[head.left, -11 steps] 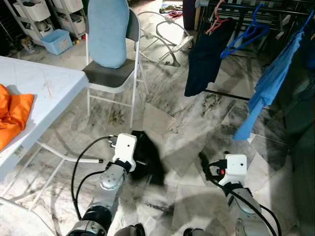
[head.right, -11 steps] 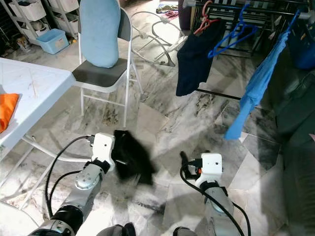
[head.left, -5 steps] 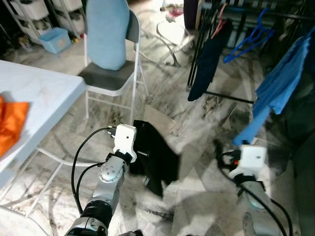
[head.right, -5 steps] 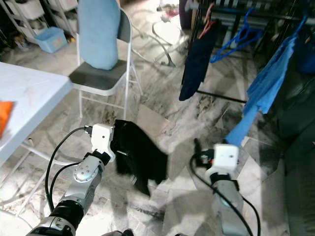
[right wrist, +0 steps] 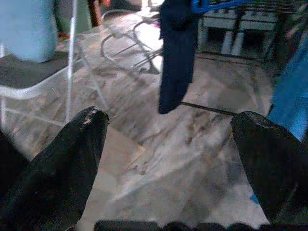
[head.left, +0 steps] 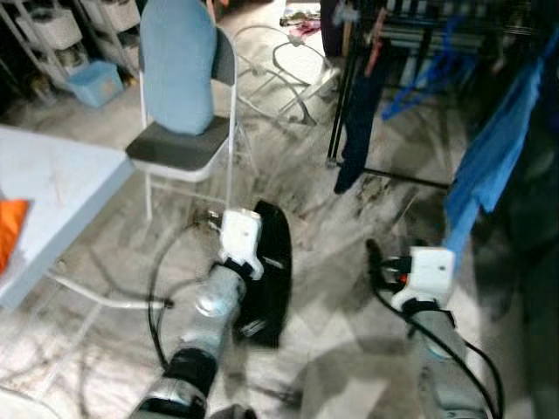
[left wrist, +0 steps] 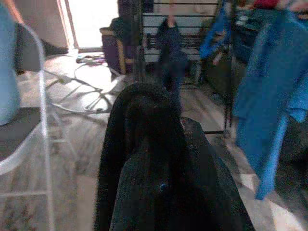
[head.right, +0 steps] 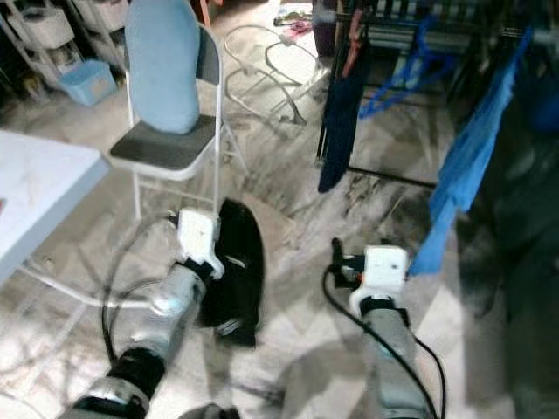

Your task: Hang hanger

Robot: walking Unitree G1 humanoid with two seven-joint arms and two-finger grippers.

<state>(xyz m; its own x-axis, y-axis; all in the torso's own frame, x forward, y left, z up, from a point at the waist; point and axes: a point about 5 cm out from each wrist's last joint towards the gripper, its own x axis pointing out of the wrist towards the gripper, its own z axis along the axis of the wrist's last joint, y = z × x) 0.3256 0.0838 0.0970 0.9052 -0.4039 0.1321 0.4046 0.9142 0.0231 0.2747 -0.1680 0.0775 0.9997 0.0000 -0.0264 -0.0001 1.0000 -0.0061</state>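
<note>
Turning toward the rack (head.left: 419, 35) at upper right, we now carry the black garment (head.left: 266, 271) clenched in our left hand (head.left: 253, 262) mid-frame, right hand (right wrist: 163, 144) spread empty, hanging still ahead.

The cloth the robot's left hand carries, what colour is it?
Black. The cloth hangs from the left gripper; the left eye view shows it best.

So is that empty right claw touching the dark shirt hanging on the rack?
Apart. The right wrist view shows the right gripper open, bare floor between it and the dark shirt.
</note>
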